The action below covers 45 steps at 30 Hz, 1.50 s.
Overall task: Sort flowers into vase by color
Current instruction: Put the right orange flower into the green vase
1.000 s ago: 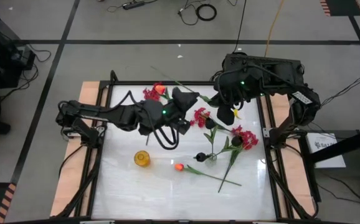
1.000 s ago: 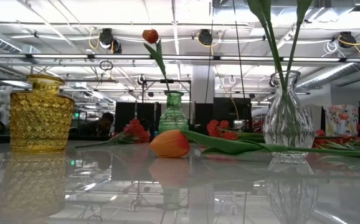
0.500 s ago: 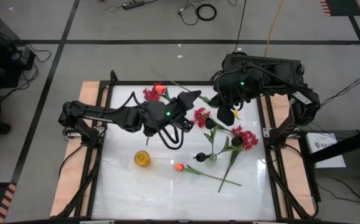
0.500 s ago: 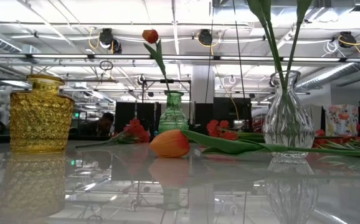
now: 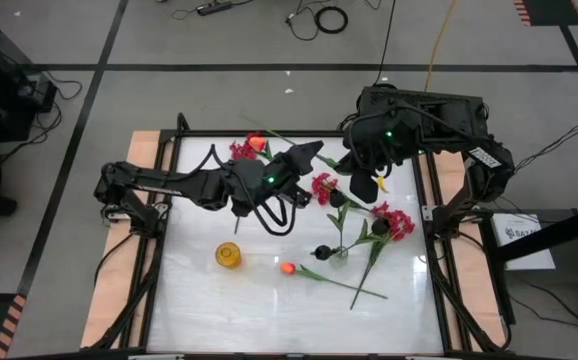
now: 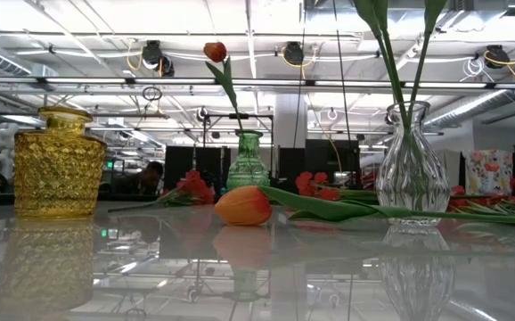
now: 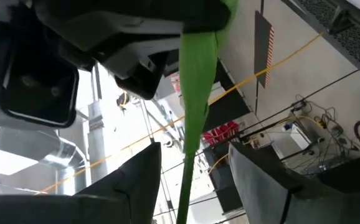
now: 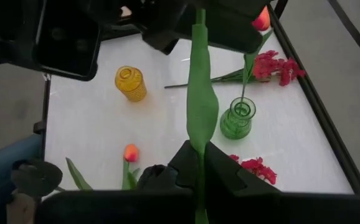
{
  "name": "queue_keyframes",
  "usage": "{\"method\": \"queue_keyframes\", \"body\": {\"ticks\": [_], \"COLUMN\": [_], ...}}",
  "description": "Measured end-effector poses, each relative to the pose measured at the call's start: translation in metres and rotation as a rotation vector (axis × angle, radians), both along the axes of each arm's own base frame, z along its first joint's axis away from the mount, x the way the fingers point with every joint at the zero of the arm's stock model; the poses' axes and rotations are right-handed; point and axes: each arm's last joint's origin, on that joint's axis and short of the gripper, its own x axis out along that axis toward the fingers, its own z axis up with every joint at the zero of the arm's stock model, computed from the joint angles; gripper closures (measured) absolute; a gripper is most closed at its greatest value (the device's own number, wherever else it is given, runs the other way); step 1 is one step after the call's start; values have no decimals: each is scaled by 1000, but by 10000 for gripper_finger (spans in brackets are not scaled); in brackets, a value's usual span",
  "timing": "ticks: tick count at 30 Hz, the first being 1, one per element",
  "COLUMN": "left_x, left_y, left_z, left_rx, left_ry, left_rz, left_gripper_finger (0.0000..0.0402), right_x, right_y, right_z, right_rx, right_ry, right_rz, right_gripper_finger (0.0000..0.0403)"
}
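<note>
My right gripper [image 8: 198, 163], above the table's far right, is shut on a long green flower stem [image 8: 200, 93]; its bloom does not show. In the high view this stem [image 5: 281, 136] runs toward the far left. My left gripper [image 7: 189, 180] stands open and level above the table's middle, one finger on each side of the same stem [image 7: 195, 93] without touching it. A green vase [image 8: 237, 118] holds an orange-red tulip [image 6: 215, 51]. Another tulip [image 5: 287, 268] lies on the table. A clear vase [image 6: 412, 160] holds green stems. My right gripper pinches the green stem [image 8: 199, 146] between its two fingers, slanting down from the table's far right. The stem is lifted clear of the table and reaches on between my left gripper's fingers. Which part of the stem's length it has, I cannot tell.
A yellow vase [image 5: 228, 255] stands near the table's middle left. Crimson sprays lie at the far edge [image 5: 241, 150] and on the right [image 5: 397, 222]. Black blooms [image 5: 321, 250] sit around the clear vase. The near part of the white table [image 5: 269, 320] is bare.
My left gripper has rolled about the line it points along while staying in place by the stem. Its finger gap looks unchanged. The right gripper and the held stem have kept still.
</note>
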Motion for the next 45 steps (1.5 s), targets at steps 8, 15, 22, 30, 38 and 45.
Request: {"method": "queue_keyframes", "body": {"ticks": [8, 15, 22, 30, 38, 45], "left_x": [0, 3, 6, 6, 5, -5], "left_y": [1, 2, 1, 1, 1, 3], "left_z": [-3, -6, -10, -12, -17, -8], "left_rx": [2, 3, 3, -48, -228, -520], "left_ry": [27, 43, 53, 23, -80, -315], "left_rz": [2, 5, 15, 33, 57, 31], "left_gripper_finger": [214, 290, 383, 397, 400, 400], "right_x": [0, 0, 0, -3, -29, -74], "right_y": [0, 0, 0, -4, -1, 11], "right_z": [0, 0, 0, 3, 27, 57], "right_rx": [0, 0, -1, -112, -185, -247], "right_ry": [-1, -1, 3, -10, -168, -366], "right_rz": [0, 0, -2, -106, -52, 32], "right_gripper_finger": [401, 401, 401, 316, 194, 157]}}
